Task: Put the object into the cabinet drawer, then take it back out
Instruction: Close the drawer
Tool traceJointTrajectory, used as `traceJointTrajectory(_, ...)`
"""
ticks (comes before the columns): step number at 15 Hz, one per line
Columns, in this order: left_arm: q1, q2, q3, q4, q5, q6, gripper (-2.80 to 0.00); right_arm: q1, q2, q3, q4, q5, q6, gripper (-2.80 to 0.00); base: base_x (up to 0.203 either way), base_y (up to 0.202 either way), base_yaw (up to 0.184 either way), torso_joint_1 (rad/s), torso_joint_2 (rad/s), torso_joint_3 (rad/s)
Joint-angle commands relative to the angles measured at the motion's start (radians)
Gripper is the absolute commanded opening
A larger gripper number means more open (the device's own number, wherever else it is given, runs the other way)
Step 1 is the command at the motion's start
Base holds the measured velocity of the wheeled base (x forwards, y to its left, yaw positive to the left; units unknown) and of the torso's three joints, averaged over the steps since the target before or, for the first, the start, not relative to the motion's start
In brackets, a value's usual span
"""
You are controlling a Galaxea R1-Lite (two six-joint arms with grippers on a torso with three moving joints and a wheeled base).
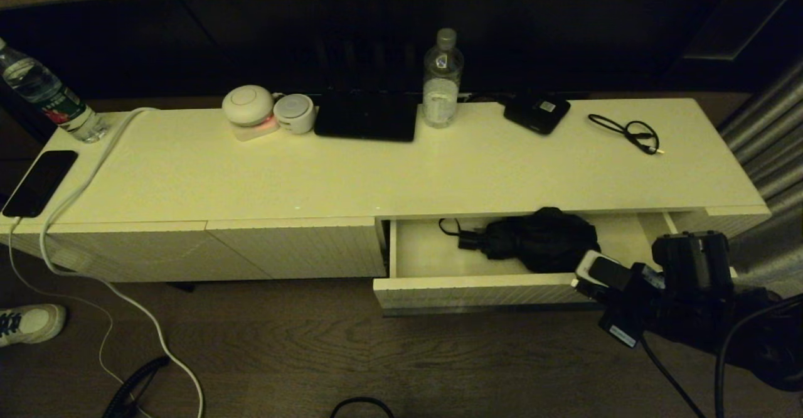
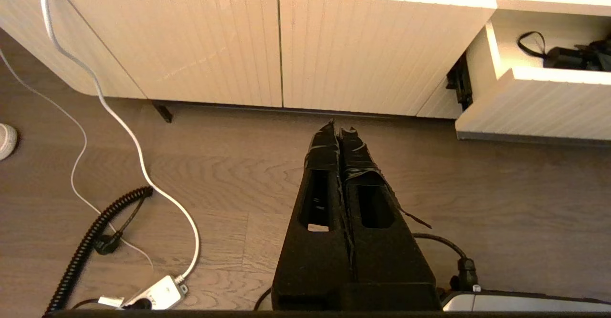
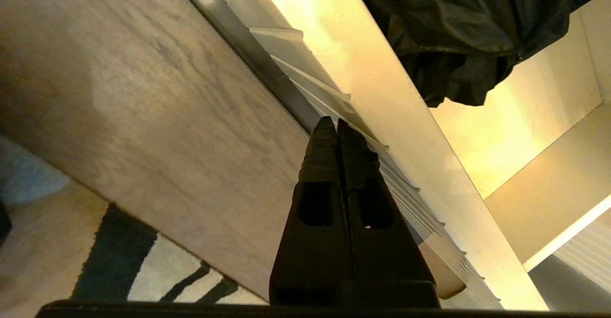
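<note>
The cabinet drawer [image 1: 477,291] stands pulled out at the right end of the low cream cabinet. The black umbrella [image 1: 541,240] lies inside it, handle and wrist loop [image 1: 453,232] pointing left. My right arm [image 1: 684,267] hangs over the drawer's front right corner. In the right wrist view my right gripper [image 3: 335,123] is shut and empty. Its tips sit just outside the ribbed drawer front [image 3: 329,86], beside the dark handle strip [image 3: 248,46], with the umbrella fabric [image 3: 453,31] beyond the rim. My left gripper [image 2: 340,126] is shut and empty, well above the floor, back from the closed panels.
On the cabinet top stand a water bottle [image 1: 442,79], a flat black device [image 1: 537,113], a thin black cable [image 1: 627,132], two round white gadgets [image 1: 263,112] and a phone [image 1: 39,182]. White and coiled black cords [image 2: 119,213] trail over the wooden floor. A shoe [image 1: 28,324] is at the left.
</note>
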Motion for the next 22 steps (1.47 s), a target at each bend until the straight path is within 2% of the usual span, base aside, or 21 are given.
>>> traceJointTrajectory(1, 0.001, -0.002, 0.000, 0.000, 0.001, -0.001, -2.80, 0.001, 0.012, -0.023, -0.007, -0.018, -0.003, -2.80, 0.000, 0.000, 0.000, 0.000, 0.00, 0.000)
traceJointTrajectory(7, 0.001, -0.002, 0.001, 0.000, 0.001, -0.001, -2.80, 0.037, 0.059, -0.080, -0.026, -0.073, 0.077, -2.80, 0.000, 0.000, 0.000, 0.000, 0.00, 0.000)
traceJointTrajectory(12, 0.001, -0.002, 0.000, 0.000, 0.001, -0.001, -2.80, 0.045, 0.082, -0.122, -0.027, -0.098, 0.108, -2.80, 0.000, 0.000, 0.000, 0.000, 0.00, 0.000)
traceJointTrajectory(16, 0.000, -0.002, 0.001, 0.000, 0.001, -0.001, -2.80, 0.045, 0.120, -0.191, -0.027, -0.119, 0.221, -2.80, 0.000, 0.000, 0.000, 0.000, 0.00, 0.000)
traceJointTrajectory(18, 0.001, -0.002, 0.001, 0.000, 0.001, -0.001, -2.80, 0.052, 0.121, -0.212, -0.028, -0.124, 0.251, -2.80, 0.000, 0.000, 0.000, 0.000, 0.00, 0.000)
traceJointTrajectory(22, 0.001, -0.002, 0.000, 0.000, 0.001, -0.001, -2.80, 0.060, 0.148, -0.232, -0.067, -0.123, 0.250, -2.80, 0.000, 0.000, 0.000, 0.000, 0.00, 0.000)
